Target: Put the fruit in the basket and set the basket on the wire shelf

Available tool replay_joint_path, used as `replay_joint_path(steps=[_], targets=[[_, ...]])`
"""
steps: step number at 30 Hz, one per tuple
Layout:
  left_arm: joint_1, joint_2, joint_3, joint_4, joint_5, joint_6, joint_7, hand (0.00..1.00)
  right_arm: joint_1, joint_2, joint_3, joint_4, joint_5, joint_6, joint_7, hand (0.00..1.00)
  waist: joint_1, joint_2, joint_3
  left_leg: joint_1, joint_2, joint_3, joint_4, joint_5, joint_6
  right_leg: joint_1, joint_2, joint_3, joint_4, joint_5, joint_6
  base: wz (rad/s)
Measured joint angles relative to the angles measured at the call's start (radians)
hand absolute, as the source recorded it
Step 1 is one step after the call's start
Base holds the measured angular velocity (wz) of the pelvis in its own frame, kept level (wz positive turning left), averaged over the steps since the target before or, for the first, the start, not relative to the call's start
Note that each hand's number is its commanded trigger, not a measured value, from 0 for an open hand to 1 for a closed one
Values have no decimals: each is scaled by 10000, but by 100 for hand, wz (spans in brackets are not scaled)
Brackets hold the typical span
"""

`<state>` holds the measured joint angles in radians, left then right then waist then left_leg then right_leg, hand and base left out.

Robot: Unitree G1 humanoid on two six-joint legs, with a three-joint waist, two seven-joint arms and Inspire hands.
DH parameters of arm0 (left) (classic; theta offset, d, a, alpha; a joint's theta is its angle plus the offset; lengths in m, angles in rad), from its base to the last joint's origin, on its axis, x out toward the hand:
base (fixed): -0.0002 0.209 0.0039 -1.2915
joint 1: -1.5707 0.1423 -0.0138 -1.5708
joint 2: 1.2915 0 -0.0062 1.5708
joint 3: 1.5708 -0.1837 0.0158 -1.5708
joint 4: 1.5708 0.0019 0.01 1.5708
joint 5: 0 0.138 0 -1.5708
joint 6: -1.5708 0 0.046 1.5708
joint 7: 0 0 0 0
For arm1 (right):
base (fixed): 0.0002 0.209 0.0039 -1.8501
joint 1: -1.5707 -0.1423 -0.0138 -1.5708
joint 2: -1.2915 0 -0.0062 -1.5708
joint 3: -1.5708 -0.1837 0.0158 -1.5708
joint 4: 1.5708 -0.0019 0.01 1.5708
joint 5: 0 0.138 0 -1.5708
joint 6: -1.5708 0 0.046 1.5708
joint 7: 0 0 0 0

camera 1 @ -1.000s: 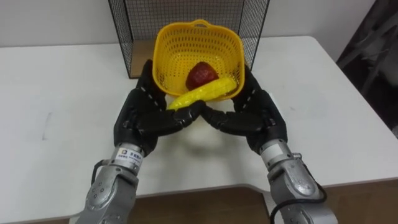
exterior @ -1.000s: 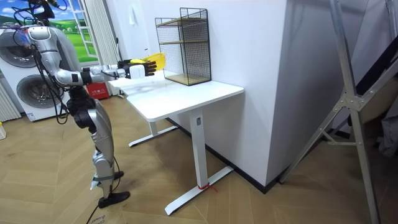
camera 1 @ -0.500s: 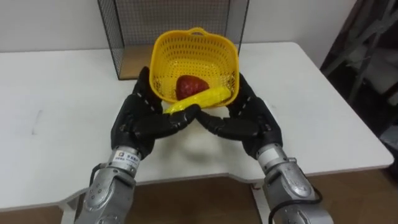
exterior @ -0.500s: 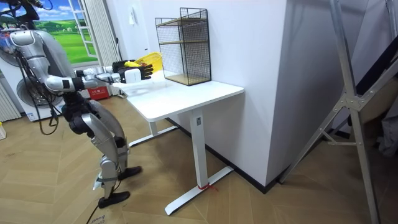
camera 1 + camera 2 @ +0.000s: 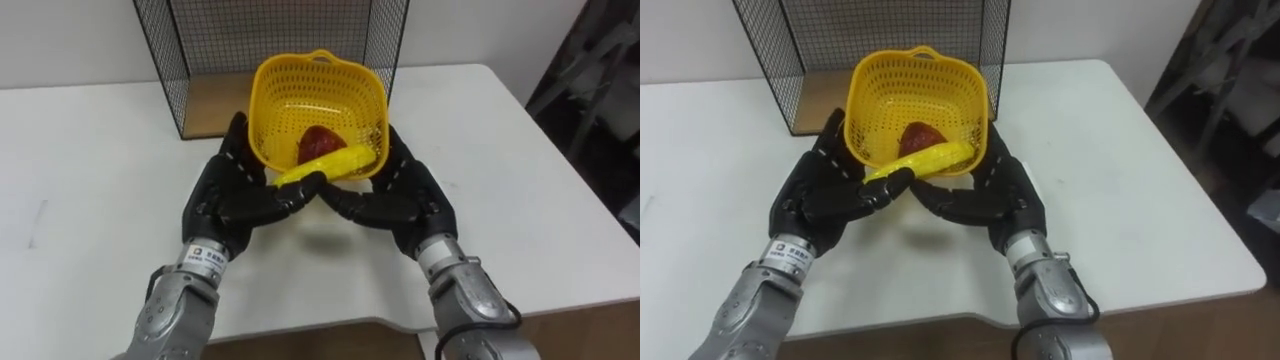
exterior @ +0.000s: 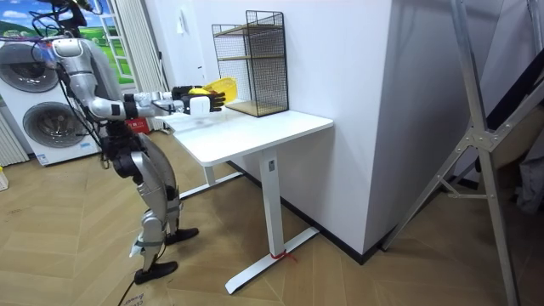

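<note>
A yellow mesh basket (image 5: 318, 70) is carried tilted just above the white table (image 5: 90, 200), right in front of the black wire shelf (image 5: 270, 30). Inside it lie a dark red fruit (image 5: 318, 140) and a long yellow fruit (image 5: 330, 165) that leans on the near rim. My left hand (image 5: 235, 195) and right hand (image 5: 400, 195) cup the basket from below and from both sides, fingers straight, thumbs nearly touching under the near rim. In the room view the basket (image 6: 219, 85) hangs beside the wire shelf (image 6: 251, 64).
The wire shelf has a wooden floor (image 5: 215, 100) and stands at the table's back edge against the wall. The table's right edge (image 5: 560, 190) drops to dark stands. In the room view I stand at the table's end (image 6: 183, 136), with washing machines (image 6: 34, 119) behind me.
I have stepped closer to the table, and both hands have carried the basket forward toward the shelf's open front. The hold on the basket is the same.
</note>
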<state>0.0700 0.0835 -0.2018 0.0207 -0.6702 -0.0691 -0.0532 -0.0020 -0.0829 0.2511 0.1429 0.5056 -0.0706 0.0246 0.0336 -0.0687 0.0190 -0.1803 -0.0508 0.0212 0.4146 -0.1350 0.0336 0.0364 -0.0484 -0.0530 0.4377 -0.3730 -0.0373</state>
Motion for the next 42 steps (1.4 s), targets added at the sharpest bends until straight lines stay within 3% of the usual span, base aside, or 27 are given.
replay_joint_path(steps=[11,15,17,20,21,23,24,25,26,28,29,30,31,32,33,42], targets=[[-8,-25,-2,-206,-23,-52,-59,0,-1,-29,-84,-121,-196,-36,0,0,-58,-22,10,-232,-156,60,310,-422,119,62,-157,-154,-209,-145,141,1],[-9,-23,-1,-206,44,-51,-55,0,-6,-32,-79,-304,-237,-39,0,0,-42,107,-17,-404,-194,106,708,-805,274,63,-213,-147,-17,-254,334,0],[-9,-44,1,-206,32,-51,-53,0,-9,-27,-86,-468,-312,-41,-1,0,-27,137,-17,-320,-341,134,722,-897,408,-35,-434,-280,577,-347,501,-2],[-9,-46,36,-206,53,-54,-49,0,-11,-17,-76,-482,-631,-62,-1,0,-53,150,-18,-21,-665,312,816,-1123,679,-687,-972,-536,2766,-325,741,2],[-12,-54,23,-206,31,-55,-49,0,-13,-25,-93,-482,-641,-68,-1,0,-111,156,-19,77,-810,287,997,-1267,800,-934,-1200,-504,3615,-192,907,14],[-11,-50,14,-204,-31,-55,-39,0,-32,-21,-109,-455,-740,-71,0,0,-238,144,23,342,-999,226,1036,-1412,949,-1142,-1368,-345,4536,203,969,15],[-16,-51,7,-205,-35,-56,-29,0,-73,-20,-115,-447,-737,-71,0,0,-283,228,82,536,-1033,108,986,-1462,1038,-1338,-1399,-321,5025,719,980,18],[-15,-3,-28,-204,-49,-58,-16,0,-70,-16,-115,-446,-719,-105,0,0,-317,316,88,647,-1022,-53,928,-1491,1093,-1584,-1338,-302,5303,1032,1003,12],[-16,4,-31,-204,-23,-61,4,0,-70,-21,-113,-446,-732,-126,9,0,-320,330,93,704,-1017,-87,850,-1490,1106,-1654,-1297,-297,5320,991,1027,0],[-15,-7,-23,-201,18,-171,23,0,-86,-17,-121,-439,-848,-200,104,0,-335,373,98,765,-910,-94,608,-1386,1199,-2083,-1042,-320,4475,414,880,7],[-17,-10,-23,-195,14,-172,22,0,-90,-18,-122,-399,-848,-200,104,0,-332,384,104,799,-903,-109,540,-1369,1219,-2148,-958,-329,4035,316,852,17],[-19,-9,-23,-166,35,-174,17,0,-104,-21,-117,-290,-851,-200,104,0,-324,412,122,891,-897,-170,479,-1365,1227,-2146,-772,-289,2821,223,816,17],[-25,-4,-22,-79,35,-180,15,0,-107,-16,-101,-169,-856,-200,104,0,-339,418,120,972,-906,-248,429,-1368,1226,-2023,-601,-277,1570,344,770,16],[-34,-9,-26,11,39,-187,9,0,-119,-12,-91,-99,-860,-200,105,0,-338,420,132,1048,-912,-290,370,-1371,1222,-1990,-473,-252,1176,767,713,30],[-35,-29,-106,230,55,-174,6,0,-127,-17,-83,35,-863,-181,104,0,-419,496,82,1196,-896,-460,197,-1369,1207,-1755,-343,-191,868,1073,674,16],[-261,-54,-150,176,527,-168,84,0,-713,-29,-182,0,-802,-124,-16,0,-276,448,20,1425,-470,-391,-501,-1297,1098,-1209,69,-288,-604,1615,545,-5]])
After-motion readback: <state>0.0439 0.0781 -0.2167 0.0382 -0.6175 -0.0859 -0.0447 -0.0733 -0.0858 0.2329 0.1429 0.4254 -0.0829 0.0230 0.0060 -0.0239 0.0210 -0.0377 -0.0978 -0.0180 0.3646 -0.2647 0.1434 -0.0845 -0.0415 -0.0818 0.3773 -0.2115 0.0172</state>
